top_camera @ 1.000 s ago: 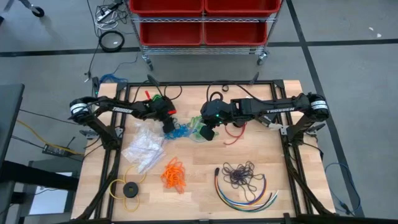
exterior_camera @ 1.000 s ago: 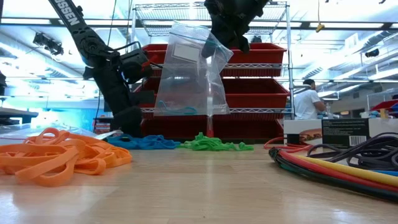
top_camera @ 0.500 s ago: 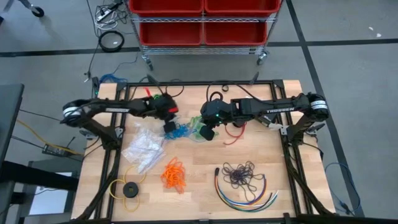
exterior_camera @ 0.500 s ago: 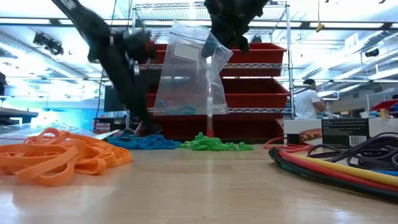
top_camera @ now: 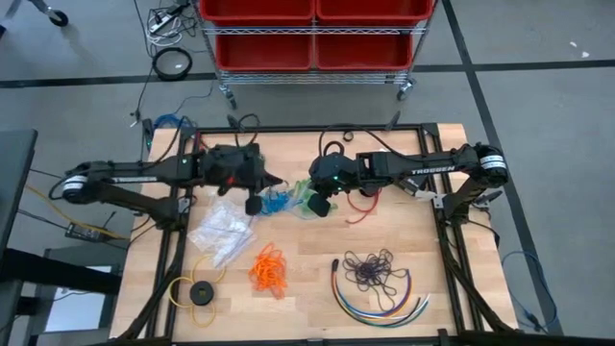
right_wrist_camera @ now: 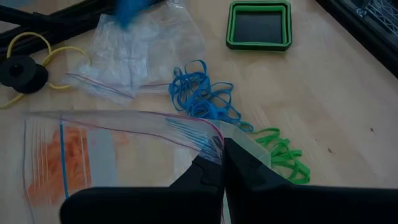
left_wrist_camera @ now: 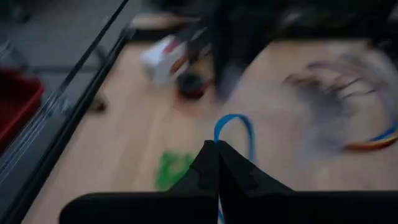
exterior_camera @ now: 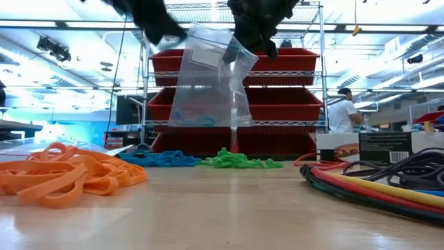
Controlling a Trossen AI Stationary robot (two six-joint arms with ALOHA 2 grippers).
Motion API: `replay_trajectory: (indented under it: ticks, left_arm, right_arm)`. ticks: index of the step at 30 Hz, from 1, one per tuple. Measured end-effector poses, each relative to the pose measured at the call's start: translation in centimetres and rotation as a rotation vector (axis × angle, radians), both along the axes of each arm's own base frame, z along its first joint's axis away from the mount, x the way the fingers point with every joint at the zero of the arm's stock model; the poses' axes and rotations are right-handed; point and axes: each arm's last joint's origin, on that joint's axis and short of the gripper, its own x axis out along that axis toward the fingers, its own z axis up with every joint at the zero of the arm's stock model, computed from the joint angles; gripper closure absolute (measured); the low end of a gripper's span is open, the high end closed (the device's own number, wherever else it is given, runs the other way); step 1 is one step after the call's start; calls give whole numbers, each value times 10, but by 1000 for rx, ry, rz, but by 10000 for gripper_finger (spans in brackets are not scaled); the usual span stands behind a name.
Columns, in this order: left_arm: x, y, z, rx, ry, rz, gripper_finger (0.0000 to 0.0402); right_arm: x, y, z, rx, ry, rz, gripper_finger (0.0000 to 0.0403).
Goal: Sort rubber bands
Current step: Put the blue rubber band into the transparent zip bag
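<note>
Nearest me on the counter (top_camera: 384, 226), a heap of orange rubber bands (exterior_camera: 66, 180) lies at the front, with the long coloured cables (exterior_camera: 378, 184) off to the other side. Seen from above, the dark purple rubber bands (top_camera: 370, 269) sit tangled inside the curve of those cables.

Further back, at the middle of the counter, the blue rubber bands (right_wrist_camera: 202, 96) and green rubber bands (right_wrist_camera: 283, 152) lie in two small piles just beside each other. Above them the right claw (right_wrist_camera: 222, 163) is pressed together on the top edge of a clear zip bag (exterior_camera: 208, 80), which hangs open-sided off the counter. The left claw (left_wrist_camera: 217, 155) is also closed, and it seems to pinch a single blue band (left_wrist_camera: 235, 130), though the wrist view is smeared. It is raised beside the bag.

A crumpled heap of clear bags (top_camera: 221, 226) lies on the left side. Beyond the counter stand red bins on a wire rack (exterior_camera: 277, 104).
</note>
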Motion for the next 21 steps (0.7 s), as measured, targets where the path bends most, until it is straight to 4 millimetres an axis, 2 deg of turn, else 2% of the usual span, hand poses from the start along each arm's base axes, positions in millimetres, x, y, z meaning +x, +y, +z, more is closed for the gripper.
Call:
replay_trajectory:
  ticks: [6, 11, 16, 21]
  left_arm:
    - [13, -33, 23, 41, -150, -137, 401]
    - [32, -49, 10, 140, -142, -168, 401]
    - [58, -53, -13, 234, -89, -144, 401]
    - [69, -54, -17, 357, -115, -109, 401]
  right_arm:
    - [-1, -6, -1, 54, 2, -48, 403]
    - [-1, -13, -3, 136, 0, -95, 403]
    - [-1, -15, -3, 172, -8, -113, 403]
    - [-1, -14, -3, 185, -6, -98, 403]
